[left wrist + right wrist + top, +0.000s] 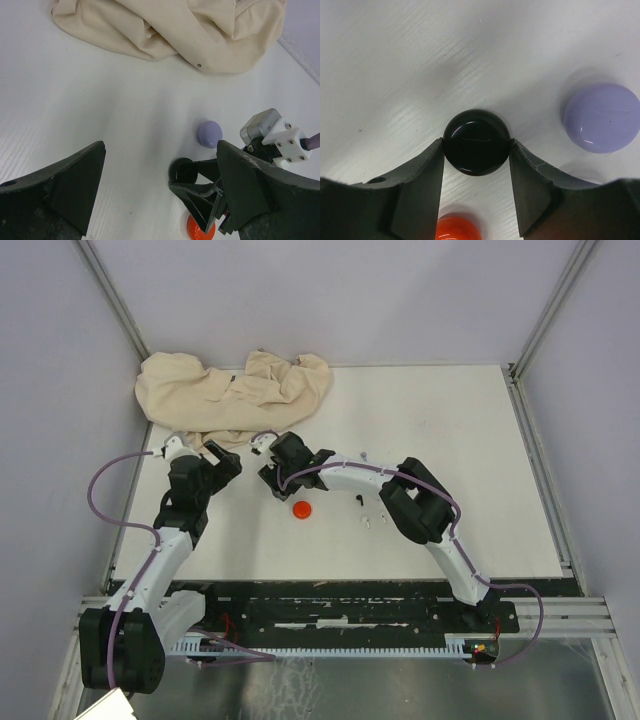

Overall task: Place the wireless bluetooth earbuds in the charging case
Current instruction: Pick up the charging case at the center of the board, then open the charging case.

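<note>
My right gripper is shut on a round black charging case that rests on the white table, its fingers touching both sides. A purple round case lies to its right and a red one just below. In the left wrist view the black case, purple case and red case lie ahead of my open, empty left gripper. In the top view a tiny black earbud and a white one lie right of the red case. A second white earbud and a purple one are also in view.
A crumpled beige cloth lies at the table's back left, close behind both grippers; it also fills the top of the left wrist view. The right arm stretches across the table's middle. Walls enclose the table.
</note>
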Action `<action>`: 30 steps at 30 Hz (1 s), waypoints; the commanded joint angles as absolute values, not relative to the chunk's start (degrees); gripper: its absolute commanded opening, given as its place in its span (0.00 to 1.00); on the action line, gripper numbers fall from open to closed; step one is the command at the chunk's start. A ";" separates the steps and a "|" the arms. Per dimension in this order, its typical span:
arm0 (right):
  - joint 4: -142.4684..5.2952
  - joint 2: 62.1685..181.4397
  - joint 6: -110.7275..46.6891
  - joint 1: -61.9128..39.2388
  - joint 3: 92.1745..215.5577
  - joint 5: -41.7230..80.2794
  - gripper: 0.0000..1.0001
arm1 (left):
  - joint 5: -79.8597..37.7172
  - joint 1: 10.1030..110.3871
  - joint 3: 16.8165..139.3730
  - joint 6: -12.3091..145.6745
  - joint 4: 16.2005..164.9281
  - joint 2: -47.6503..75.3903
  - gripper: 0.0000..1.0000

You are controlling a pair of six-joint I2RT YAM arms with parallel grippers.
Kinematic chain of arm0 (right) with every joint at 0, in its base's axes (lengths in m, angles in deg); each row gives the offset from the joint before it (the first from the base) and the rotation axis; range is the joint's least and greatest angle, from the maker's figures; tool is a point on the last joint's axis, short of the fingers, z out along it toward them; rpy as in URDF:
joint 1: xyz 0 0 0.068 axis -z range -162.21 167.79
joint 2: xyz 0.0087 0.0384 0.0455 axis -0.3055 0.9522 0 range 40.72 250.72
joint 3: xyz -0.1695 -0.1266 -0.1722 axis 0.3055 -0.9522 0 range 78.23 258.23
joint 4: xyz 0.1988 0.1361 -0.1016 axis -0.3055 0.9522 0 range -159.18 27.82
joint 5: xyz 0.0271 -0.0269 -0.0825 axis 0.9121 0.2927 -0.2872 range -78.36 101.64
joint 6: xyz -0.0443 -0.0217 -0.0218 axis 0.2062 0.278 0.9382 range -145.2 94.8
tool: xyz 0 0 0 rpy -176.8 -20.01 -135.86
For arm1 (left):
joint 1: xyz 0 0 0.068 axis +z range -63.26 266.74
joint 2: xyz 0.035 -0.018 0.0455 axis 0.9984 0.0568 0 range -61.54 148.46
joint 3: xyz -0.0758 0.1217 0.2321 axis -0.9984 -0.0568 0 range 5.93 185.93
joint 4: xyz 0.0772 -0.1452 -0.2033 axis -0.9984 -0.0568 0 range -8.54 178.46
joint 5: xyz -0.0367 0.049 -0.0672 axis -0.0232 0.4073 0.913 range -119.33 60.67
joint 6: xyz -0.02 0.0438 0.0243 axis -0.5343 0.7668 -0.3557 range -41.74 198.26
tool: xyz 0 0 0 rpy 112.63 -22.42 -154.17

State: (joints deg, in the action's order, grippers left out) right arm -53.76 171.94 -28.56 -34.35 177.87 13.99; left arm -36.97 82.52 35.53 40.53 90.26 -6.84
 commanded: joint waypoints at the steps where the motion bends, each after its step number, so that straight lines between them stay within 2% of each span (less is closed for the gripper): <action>1: -56.46 169.28 -26.76 -34.59 178.78 14.34 0.34 | -37.20 82.87 35.88 40.52 92.33 -7.04 0.98; 8: -60.11 157.97 -23.73 -32.34 172.47 18.68 0.22 | -28.89 83.20 38.99 41.87 93.53 -4.03 0.99; 11: -61.40 152.83 -24.63 -30.07 169.61 22.52 0.21 | -23.58 83.49 40.42 41.52 95.10 -1.75 0.99; 14: -63.79 148.39 -24.57 -28.07 165.08 25.69 0.21 | -17.97 83.49 39.49 39.73 100.32 -0.46 0.99; 16: -64.86 146.23 -24.08 -27.16 162.58 26.51 0.16 | -14.19 83.54 38.12 37.83 105.87 0.09 0.99; 24: -65.11 143.48 -23.45 -24.53 159.88 32.16 0.02 | -2.64 83.50 36.78 32.11 119.28 3.73 0.88; 30: -65.88 143.39 -24.23 -24.09 158.84 34.28 0.02 | 2.40 83.52 36.77 28.17 124.99 6.27 0.71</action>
State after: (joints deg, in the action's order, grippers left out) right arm -62.75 145.01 -23.88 -24.43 159.38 31.14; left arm -3.60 83.26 36.75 33.01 116.58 5.31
